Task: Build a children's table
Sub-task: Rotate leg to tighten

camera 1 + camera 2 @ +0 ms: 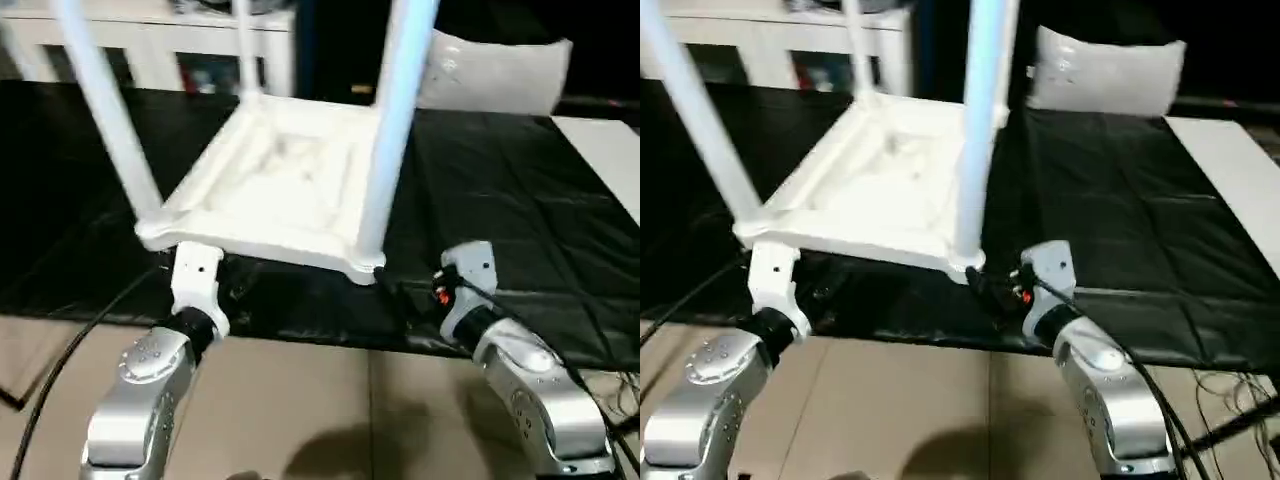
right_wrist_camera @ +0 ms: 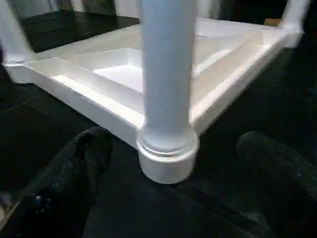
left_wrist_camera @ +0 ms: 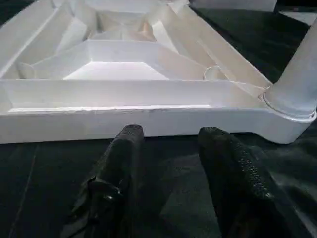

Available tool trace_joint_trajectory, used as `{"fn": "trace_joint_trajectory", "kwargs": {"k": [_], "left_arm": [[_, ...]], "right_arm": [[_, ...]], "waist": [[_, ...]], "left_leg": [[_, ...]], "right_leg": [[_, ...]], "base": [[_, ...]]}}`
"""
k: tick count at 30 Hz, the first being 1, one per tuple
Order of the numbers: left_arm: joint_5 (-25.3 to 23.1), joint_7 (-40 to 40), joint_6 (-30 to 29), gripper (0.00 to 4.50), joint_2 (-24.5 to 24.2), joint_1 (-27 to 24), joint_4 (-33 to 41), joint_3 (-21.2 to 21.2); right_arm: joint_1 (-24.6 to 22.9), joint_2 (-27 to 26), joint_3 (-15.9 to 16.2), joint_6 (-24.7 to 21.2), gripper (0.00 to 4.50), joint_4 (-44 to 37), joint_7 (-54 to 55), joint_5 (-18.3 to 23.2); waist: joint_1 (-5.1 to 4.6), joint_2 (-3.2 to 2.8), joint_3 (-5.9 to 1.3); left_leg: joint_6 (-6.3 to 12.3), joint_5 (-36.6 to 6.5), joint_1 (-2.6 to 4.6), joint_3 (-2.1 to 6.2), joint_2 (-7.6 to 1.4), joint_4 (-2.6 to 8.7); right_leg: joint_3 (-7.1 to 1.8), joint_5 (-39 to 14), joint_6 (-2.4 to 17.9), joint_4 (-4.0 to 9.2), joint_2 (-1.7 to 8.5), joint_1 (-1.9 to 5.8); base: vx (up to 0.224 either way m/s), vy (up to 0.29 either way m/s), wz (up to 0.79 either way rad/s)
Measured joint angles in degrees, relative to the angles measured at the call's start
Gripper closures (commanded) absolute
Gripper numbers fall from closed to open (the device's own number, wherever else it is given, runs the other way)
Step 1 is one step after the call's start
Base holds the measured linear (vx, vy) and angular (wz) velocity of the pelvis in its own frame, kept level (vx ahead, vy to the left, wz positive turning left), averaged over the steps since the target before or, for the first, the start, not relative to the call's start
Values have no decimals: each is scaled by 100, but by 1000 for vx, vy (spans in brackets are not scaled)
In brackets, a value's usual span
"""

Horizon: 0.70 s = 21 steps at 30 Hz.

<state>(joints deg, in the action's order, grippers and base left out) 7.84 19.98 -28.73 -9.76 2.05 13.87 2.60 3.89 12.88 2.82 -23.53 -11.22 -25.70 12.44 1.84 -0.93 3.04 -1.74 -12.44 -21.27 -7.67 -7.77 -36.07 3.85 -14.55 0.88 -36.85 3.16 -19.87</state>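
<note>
1. The children's table top [image 1: 280,190] lies upside down on the black-covered tabletop [image 1: 500,220], its ribbed underside facing up.
2. Four legs stand upright in the top's corner sockets: one leg [image 1: 105,110] at the near corner on my left side, one leg [image 1: 395,120] at the near corner on my right side, and one leg [image 1: 243,45] at each far corner.
3. My left hand [image 3: 168,144] sits just in front of the top's near edge, close to its left near corner. Its two black fingers [image 3: 121,168] are partly apart with nothing between them; they rest low over the black cover, apart from the white rim.
4. My right hand [image 2: 171,148] sits just in front of the top's right near corner. Its fingers [image 2: 74,173] are spread wide, one on each side of the socket collar [image 2: 166,158] where that leg enters the top, and they do not touch it.
5. Beyond the top's far edge stands a white cabinet [image 1: 150,45], and to the far right of the top a white cushion-like thing [image 1: 495,70] lies on the black cover.
6. Black cables [image 1: 60,350] trail from my silver forearms over the tan floor [image 1: 330,410] on the near side of the top.
</note>
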Motion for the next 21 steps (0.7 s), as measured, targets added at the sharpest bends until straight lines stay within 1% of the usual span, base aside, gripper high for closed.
{"fn": "trace_joint_trajectory", "kwargs": {"k": [5, 7, 9, 10, 12, 15, 18, 21], "left_arm": [[75, 51, 301, 227, -196, 32, -127, 309], [67, -90, 309, 227, -246, 194, -267, 519], [93, -167, 325, 227, -289, 272, -299, 707], [114, -158, 332, 227, -299, 275, -297, 727], [139, -110, 375, 227, -309, 258, -296, 669], [194, 14, 442, 227, -307, 228, -295, 590], [277, 50, 390, 227, -290, 136, -279, 564], [250, 106, 386, 227, -302, 97, -283, 372]], "right_arm": [[-20, 96, 1, 149, 0, 0, -357, 173], [12, 196, 99, 148, 0, -5, -720, 371], [80, 200, 191, 148, 0, 0, -903, 423], [130, 197, 207, 148, 0, 15, -936, 423], [285, 179, 205, 158, 0, 83, -905, 412], [375, 120, 206, 175, 0, 139, -759, 376], [370, 113, 206, 114, 0, 149, -566, 278], [358, 52, 159, 92, 0, 256, -351, 260]], "waist": [[21, -4, 2], [28, -8, 5], [28, -8, 5], [29, -8, 5], [33, 6, 8], [49, 30, 7], [61, 30, 7], [76, 27, 9]], "left_leg": [[-2, 1, 14, -30, -13, 30], [-2, 2, 16, -37, -16, 32], [-2, 2, 17, -40, -19, 32], [-1, 2, 17, -43, -19, 32], [2, 4, 15, -49, -19, 32], [4, 5, 12, -53, -21, 35], [7, 7, 10, -61, -21, 40], [15, 12, 9, -64, -21, 45]], "right_leg": [[-1, 0, 0, 11, 0, 1], [-2, 0, 0, 9, 0, 0], [-2, 0, 0, 10, 0, 1], [-5, 0, 0, 10, 1, 1], [-7, 0, 0, 10, 1, -2], [-7, 0, 0, 17, 1, -5], [-9, 0, 0, 29, 2, -5], [-9, 0, 0, 36, 2, -6]], "base": [[0, 0, 0], [0, 0, 0], [0, 0, 0], [0, 0, 0], [0, 0, 0], [0, 0, 0], [0, 0, 0], [0, 0, 0]]}}
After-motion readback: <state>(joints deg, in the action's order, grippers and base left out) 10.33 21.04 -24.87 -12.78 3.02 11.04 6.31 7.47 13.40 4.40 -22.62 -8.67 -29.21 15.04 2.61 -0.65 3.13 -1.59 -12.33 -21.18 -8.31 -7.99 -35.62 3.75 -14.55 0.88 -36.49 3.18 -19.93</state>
